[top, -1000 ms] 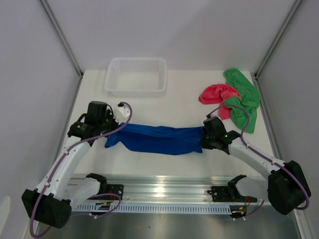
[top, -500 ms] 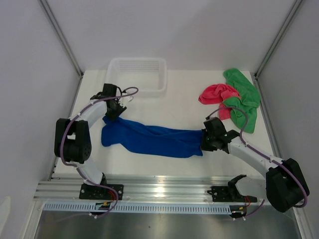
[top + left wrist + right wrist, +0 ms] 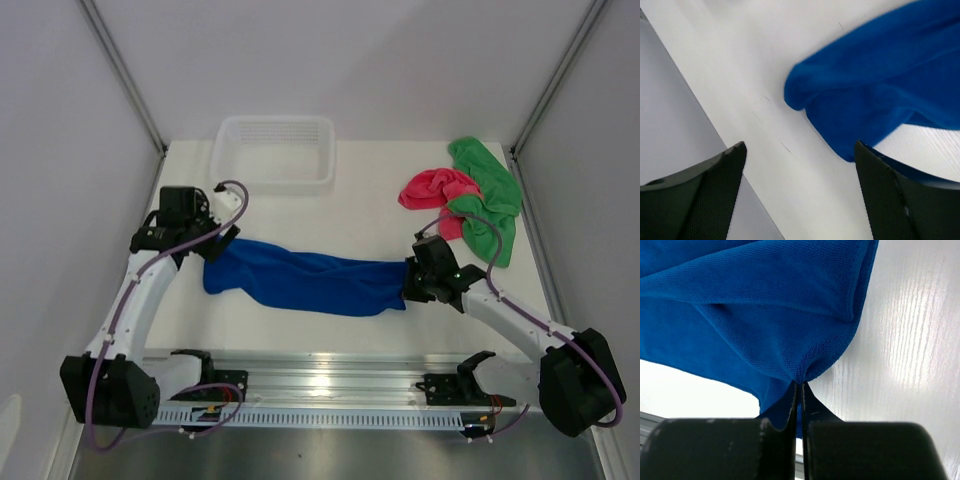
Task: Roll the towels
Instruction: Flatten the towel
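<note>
Left gripper (image 3: 800,147): jaws wide apart, clamped on nothing; hanging over the bare white table (image 3: 765,60) at the left end of the royal blue fuzzy microfibre towel (image 3: 880,85), one finger over its edge; not touching it.
Right gripper (image 3: 799,390): fingers pressed together, pinching a hemmed fold at the right end of the blue towel and bunching the cloth towards the pinch.
Towel position: flat on the table between the two grippers, towards the near edge, about mid-width in the top view.
Long axis: left to right across the table, roughly parallel to the near edge, with the right end a touch nearer the arm bases; rounded, folded-under left end pointing at the left gripper.
Shape: crumpled into a loose band, neither spread flat nor rolled yet.
Handling, judged: light, limp, without any stiffness; likely to sag and fold wherever unsupported; with its fuzzy pile, unlikely to slip from a firm pinch and likely to drag on the table.
Where to take hold, judged: at a corner or hem of the free left end, pinched low against the table, then pulled taut against the right-hand pinch to spread flat before rolling.
Other towels: bright green fuzzy cloth (image 3: 490,195) and pink-red fuzzy cloth (image 3: 437,187), heaped touching at the far right of the table, apart from the blue one and held by neither gripper.
Basket: white plastic mesh basket (image 3: 272,184), at the far edge, left of centre, no part of the rolling.
</note>
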Robot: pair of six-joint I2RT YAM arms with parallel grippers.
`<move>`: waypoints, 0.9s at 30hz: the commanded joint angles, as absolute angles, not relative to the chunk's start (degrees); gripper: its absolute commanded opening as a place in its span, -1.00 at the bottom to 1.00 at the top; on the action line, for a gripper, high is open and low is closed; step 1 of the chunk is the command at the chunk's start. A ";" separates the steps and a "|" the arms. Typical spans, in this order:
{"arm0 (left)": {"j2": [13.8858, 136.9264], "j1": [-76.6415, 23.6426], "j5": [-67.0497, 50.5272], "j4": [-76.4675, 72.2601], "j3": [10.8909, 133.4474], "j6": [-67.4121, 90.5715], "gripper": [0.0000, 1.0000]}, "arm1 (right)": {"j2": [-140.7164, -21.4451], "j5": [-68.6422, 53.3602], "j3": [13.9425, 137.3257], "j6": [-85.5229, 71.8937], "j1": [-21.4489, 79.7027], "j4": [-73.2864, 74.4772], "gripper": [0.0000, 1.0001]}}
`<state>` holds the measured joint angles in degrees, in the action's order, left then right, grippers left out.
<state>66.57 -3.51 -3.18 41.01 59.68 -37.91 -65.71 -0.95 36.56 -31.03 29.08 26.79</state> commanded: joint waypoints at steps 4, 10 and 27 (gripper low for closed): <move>65.39 -3.51 -1.59 42.83 43.03 -48.24 0.42 | -64.51 -2.37 34.46 -30.76 29.18 21.71 -1.00; 72.06 -5.27 -0.26 37.27 39.46 -50.63 0.46 | -66.00 -2.20 34.80 -29.71 29.18 21.71 -1.00; 82.79 -5.54 2.20 28.12 40.69 -46.23 -0.11 | -64.60 -0.18 35.07 -30.06 28.83 24.52 -1.00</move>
<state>81.10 -5.30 3.49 28.97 40.21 -47.48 -65.87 -1.54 34.52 -30.81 29.06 23.81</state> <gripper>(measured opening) 0.467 0.010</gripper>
